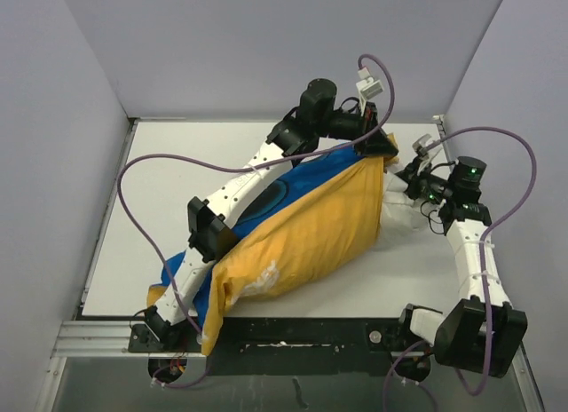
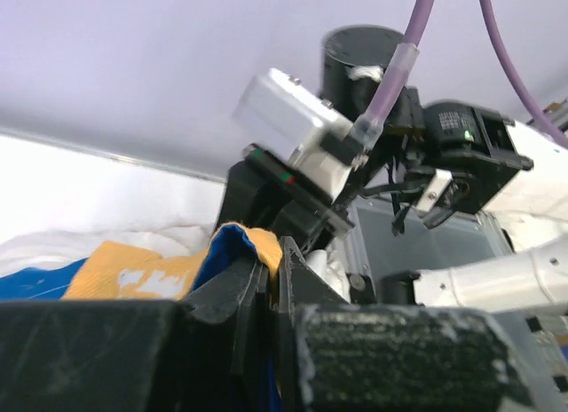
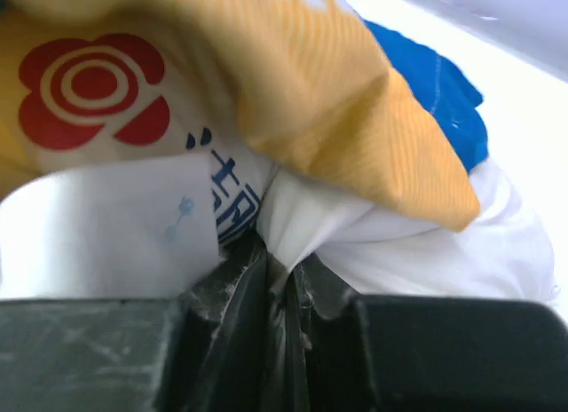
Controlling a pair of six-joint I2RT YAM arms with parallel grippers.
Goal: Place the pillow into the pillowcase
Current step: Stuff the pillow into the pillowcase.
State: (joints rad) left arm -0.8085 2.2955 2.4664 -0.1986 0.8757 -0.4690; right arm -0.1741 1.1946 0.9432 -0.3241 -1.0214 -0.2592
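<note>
- The pillowcase (image 1: pixel 302 234) lies across the table (image 1: pixel 133 252), its closed end over the near edge; a hard shove could drag it off.
- The right gripper (image 3: pixel 282 283) pinches the pillow (image 3: pixel 399 243), mostly sheathed, by its protruding white end; thin fabric may slip.
- The left gripper (image 2: pixel 273 283) pinches the case's mouth hem; tugging could pull it free.

Red flower-shaped logo (image 3: pixel 93 91) with white rings on the pillow (image 3: pixel 417 243), blue characters (image 3: pixel 232 199) below it, too creased to read

The pillowcase (image 1: pixel 311 225) is mustard-yellow, blue toward ten o'clock; the pillow (image 1: pixel 401 215) is white, its logo (image 3: pixel 93 90) a red ringed flower.
</note>
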